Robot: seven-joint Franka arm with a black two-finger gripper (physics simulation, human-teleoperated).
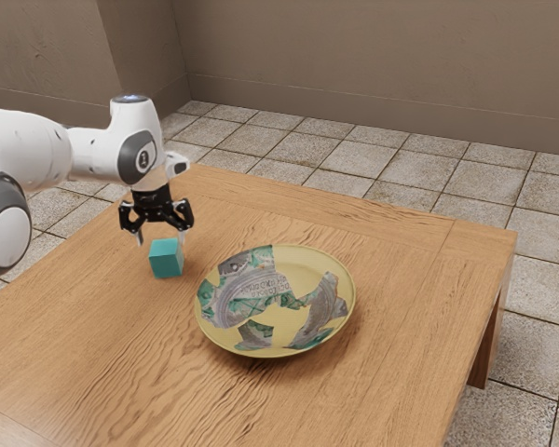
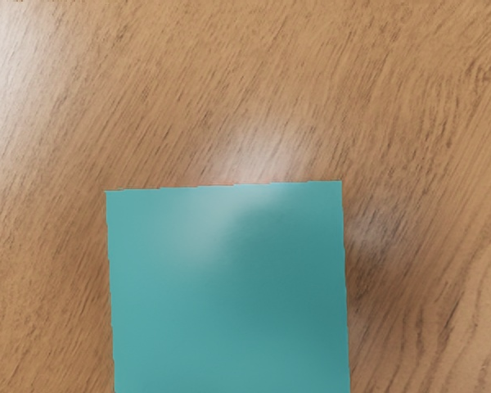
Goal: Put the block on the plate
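A white robot arm (image 1: 102, 158) is reaching in from the exterior view's left and ending in a black two-finger gripper (image 1: 160, 239), which is pointing straight down. The gripper's two fingers are standing wide apart, and nothing is being gripped between them. Directly under the gripper, a teal block (image 1: 167, 259) is sitting upright on a wooden table (image 1: 401, 372), its top lying close to the level of the fingertips. In the wrist view, the block's flat, square top is showing close beneath the hand, with wood grain running around it. From the gripper, a shallow yellow plate (image 1: 303, 261) with grey and green patterned patches is lying toward the exterior view's right and somewhat nearer that camera, just beside the block but apart from it.

The step in hand is seemingly becoming a grasp, and the task is only beginning, since the block is resting off the plate. Doing it well is calling for centring the fingers over the block, keeping them parallel to two opposite sides, and going straight down until the pads are flanking its middle, without pressing on the table. An off-centre descent is risking a fingertip landing on the top edge and tipping the block. After an even squeeze, lifting clear of the plate's raised rim is looking wise before moving across.
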